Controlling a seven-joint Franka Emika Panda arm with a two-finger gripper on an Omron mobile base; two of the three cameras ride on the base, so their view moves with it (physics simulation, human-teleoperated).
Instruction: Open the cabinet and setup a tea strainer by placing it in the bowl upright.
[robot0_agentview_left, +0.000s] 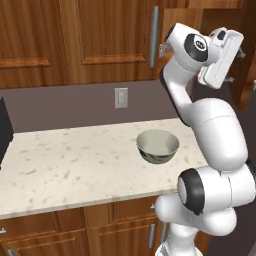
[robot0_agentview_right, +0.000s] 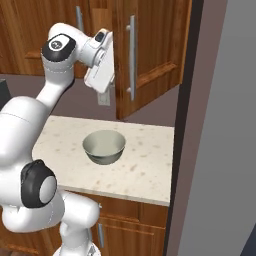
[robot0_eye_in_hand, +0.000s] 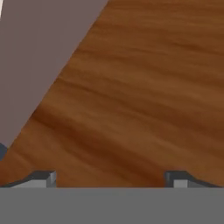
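Right now the round deep bowl (robot0_agentview_left: 158, 146) with the pale shiny inside sits on the speckled stone counter (robot0_agentview_left: 70, 165), below the reddish-brown wooden wall cabinet (robot0_agentview_right: 150, 55). One cabinet door with a long silver bar handle (robot0_agentview_right: 131, 57) stands swung out above the bowl. A small bit of silvery mesh (robot0_agentview_left: 163, 49) peeks out beside the robot's arm, up by the cabinet. It may be the tea strainer, but it is too small to be sure.

The robot's hand is raised up next to the cabinet. In the hand view the two dark fingers (robot0_eye_in_hand: 43, 178) are spread wide apart with nothing between them, and brown wood is very close in front of them.

What could go wrong? The hand is so near the wood that it might bump the cabinet or push the open door. The strainer is small and thin, so the wide fingers could close badly and knock it off the shelf. It could then fall past the bowl onto the counter. And if it is let go crooked above the bowl, it might tip over and not stand upright.
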